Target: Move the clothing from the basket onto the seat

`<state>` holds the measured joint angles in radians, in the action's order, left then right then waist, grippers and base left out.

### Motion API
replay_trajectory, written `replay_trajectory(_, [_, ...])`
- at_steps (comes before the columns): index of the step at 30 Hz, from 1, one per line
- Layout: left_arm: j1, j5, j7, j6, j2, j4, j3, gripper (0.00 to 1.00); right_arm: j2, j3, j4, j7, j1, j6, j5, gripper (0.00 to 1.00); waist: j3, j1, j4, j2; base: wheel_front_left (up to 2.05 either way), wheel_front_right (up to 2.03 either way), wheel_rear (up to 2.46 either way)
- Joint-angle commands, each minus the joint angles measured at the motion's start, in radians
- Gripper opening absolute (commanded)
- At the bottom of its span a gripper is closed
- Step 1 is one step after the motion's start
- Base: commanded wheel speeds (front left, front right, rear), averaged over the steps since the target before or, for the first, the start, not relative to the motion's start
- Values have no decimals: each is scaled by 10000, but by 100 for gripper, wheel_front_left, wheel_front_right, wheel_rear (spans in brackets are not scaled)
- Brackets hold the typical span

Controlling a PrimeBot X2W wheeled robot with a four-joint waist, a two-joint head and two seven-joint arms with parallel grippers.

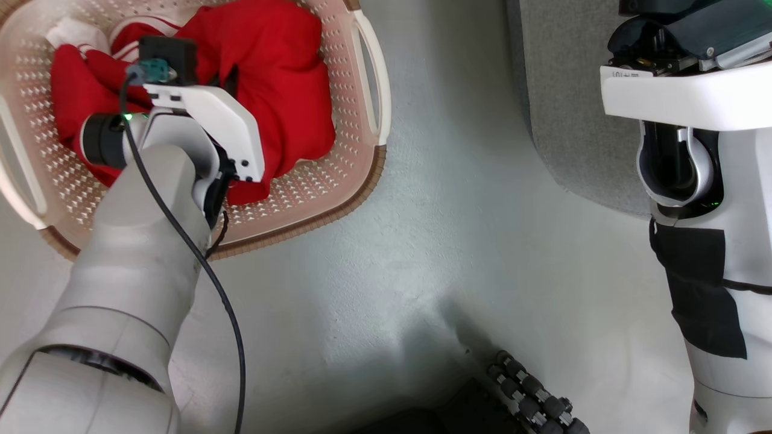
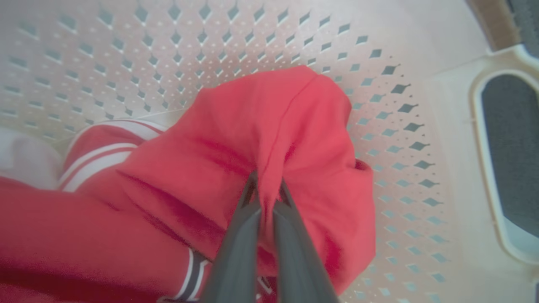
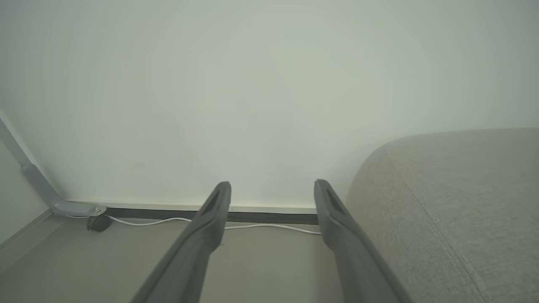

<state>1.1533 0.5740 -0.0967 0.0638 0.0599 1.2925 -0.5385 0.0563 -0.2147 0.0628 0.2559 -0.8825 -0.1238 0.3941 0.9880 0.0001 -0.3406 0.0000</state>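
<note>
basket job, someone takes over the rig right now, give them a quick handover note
The left claw is shut on a fold of the plain red clothing, down inside the basket.
The right claw is open, holding nothing, aimed at the wall beside the seat.
The striped garment also lies in the basket.
Done: grasp made.
Left: lift each garment out, carry it to the seat, release.

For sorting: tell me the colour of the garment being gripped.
Plain bright red garment, shut in the left gripper; best in the left wrist view.
</note>
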Motion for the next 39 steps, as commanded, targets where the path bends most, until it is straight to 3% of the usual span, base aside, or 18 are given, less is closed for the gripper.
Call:
replay_trajectory(1, [-344, -91, -292, 54, 34, -89, -62, 0, -60, 35, -106, 59, 304, -69, -88, 100, -255, -1, 102, 0, 0, 0, 0])
replay_trajectory(10, [-1341, 100, -1204, 314, -90, -398, -506, 0, -60, 236, 762, 59, 1052, -69, -659, 100, -1800, -1, 481, 0, 0, 0, 0])
replay_trajectory(27, [-3930, 1145, -1645, 383, -96, -2548, -1761, 0, 115, 277, 2504, 59, 3118, -69, -1372, 100, -5828, -1, 1447, 0, 0, 0, 0])
replay_trajectory(29, [-4348, 1125, -1647, 313, -96, -3085, -1744, 0, 252, 321, 2763, 59, 3600, -69, -1459, 100, -6569, -1, 1737, 0, 0, 0, 0])
replay_trajectory(39, [-5334, 752, -1649, 247, -96, -4303, -1308, 0, 487, 845, 3433, 59, 4855, -69, -1656, 100, -8296, -1, 2581, 0, 0, 0, 0])
